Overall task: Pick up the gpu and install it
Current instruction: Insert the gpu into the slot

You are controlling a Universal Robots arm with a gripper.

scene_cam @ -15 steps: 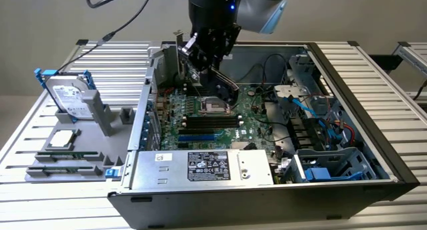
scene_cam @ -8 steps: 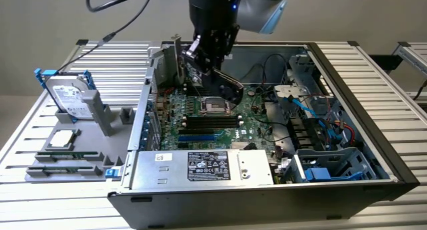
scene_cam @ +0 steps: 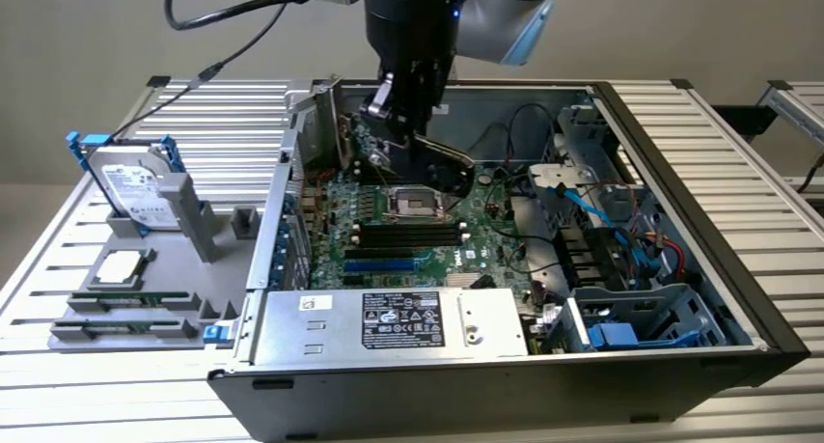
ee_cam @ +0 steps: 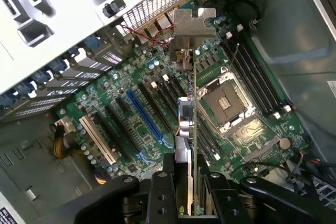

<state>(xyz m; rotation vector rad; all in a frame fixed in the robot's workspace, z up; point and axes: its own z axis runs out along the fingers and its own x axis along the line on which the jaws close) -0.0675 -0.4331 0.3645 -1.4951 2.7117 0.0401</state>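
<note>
My gripper (scene_cam: 397, 124) hangs inside the open computer case (scene_cam: 721, 298), shut on the gpu (scene_cam: 431, 158). The card is tilted above the motherboard (scene_cam: 386, 240), near the case's far wall. In the wrist view the gpu (ee_cam: 185, 121) is seen edge-on between my black fingers (ee_cam: 161, 192), with my gripper (ee_cam: 190, 184) clamped on it. Its silver end bracket (ee_cam: 193, 24) points toward the perforated rear panel (ee_cam: 152, 14). The card's lower edge hovers high over the memory slots and CPU socket; it touches no slot.
The CPU socket (scene_cam: 412, 204) and black memory slots (scene_cam: 405, 235) lie below the card. The power supply (scene_cam: 386, 322) fills the near side, with cables and drive cages (scene_cam: 605, 231) at the exterior view's right. Outside, a grey tray (scene_cam: 77, 342) holds a blue-framed hard drive (scene_cam: 129, 187) and memory sticks (scene_cam: 129, 303).
</note>
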